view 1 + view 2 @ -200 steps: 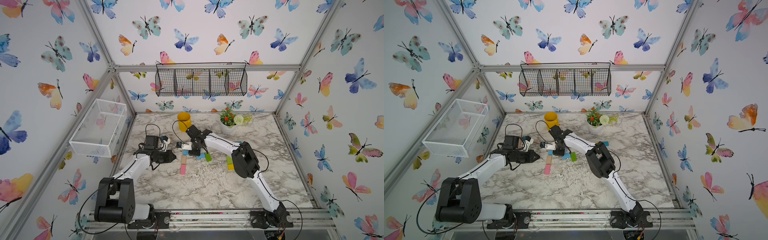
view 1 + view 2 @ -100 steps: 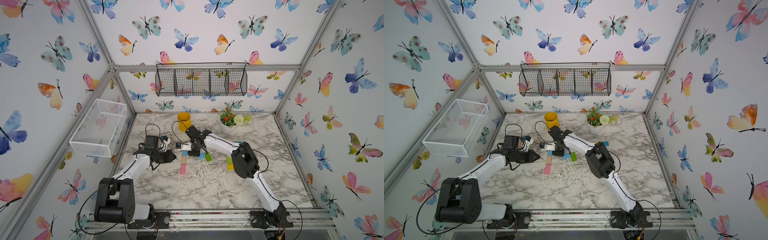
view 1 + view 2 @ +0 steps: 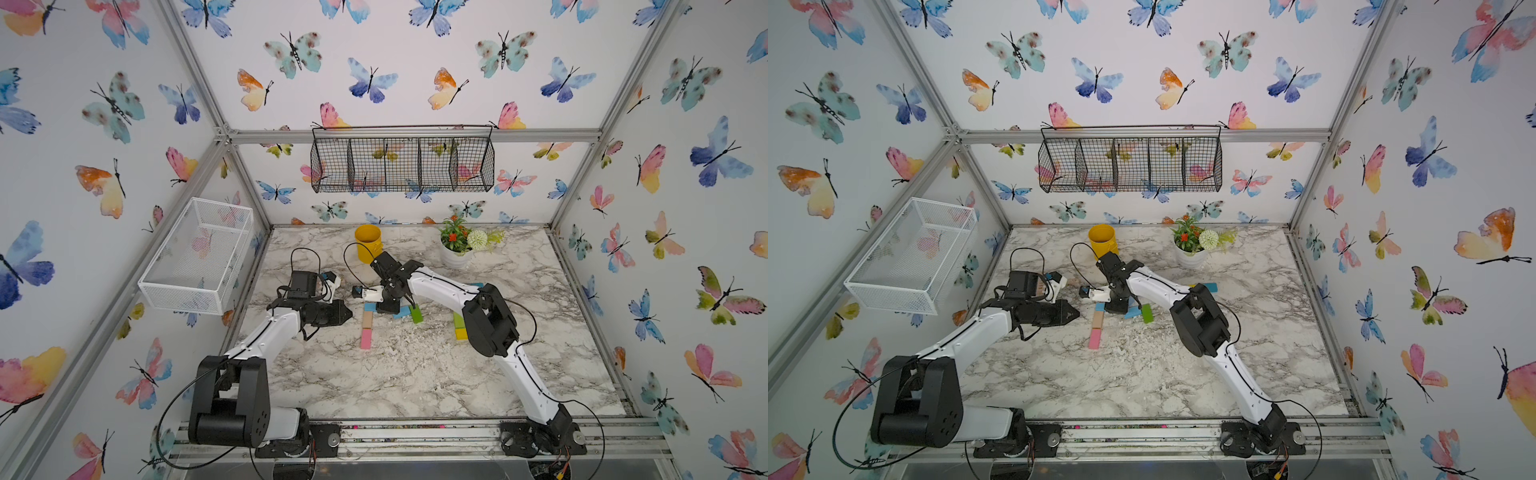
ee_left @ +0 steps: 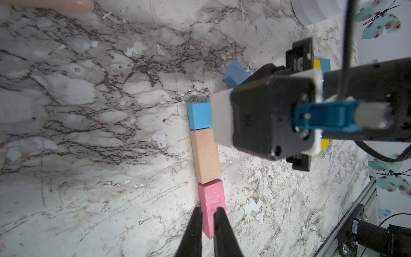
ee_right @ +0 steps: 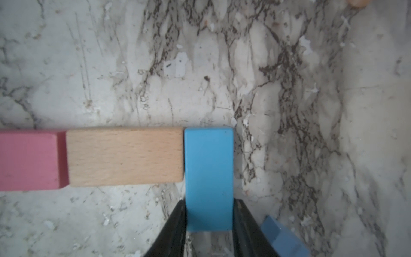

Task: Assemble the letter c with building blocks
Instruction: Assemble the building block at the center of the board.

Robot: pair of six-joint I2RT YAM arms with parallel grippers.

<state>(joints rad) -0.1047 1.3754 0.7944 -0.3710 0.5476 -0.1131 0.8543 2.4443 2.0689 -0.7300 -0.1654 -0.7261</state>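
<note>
Three building blocks lie end to end in a line in both top views: pink (image 3: 365,338), tan (image 3: 367,319) and light blue (image 3: 369,307). The light blue block (image 5: 209,175) lies flat, crosswise against the tan block's (image 5: 124,156) end. My right gripper (image 5: 209,202) straddles its near end, jaws open just off both sides. My left gripper (image 4: 208,210) is slightly open and empty, hovering left of the line (image 3: 348,318), with the pink block (image 4: 211,198) beyond its tips. A darker blue block (image 3: 401,312) and a green one (image 3: 415,313) lie beside the right gripper.
Green and yellow blocks (image 3: 459,326) sit by the right arm's elbow, a teal one (image 3: 476,285) behind it. A yellow cup (image 3: 368,243) and a flower pot (image 3: 457,249) stand at the back. A white wire basket (image 3: 199,253) hangs on the left wall.
The right gripper's jaws have eased slightly apart around the light blue block, which now rests on the table. Neither arm has visibly shifted.
</note>
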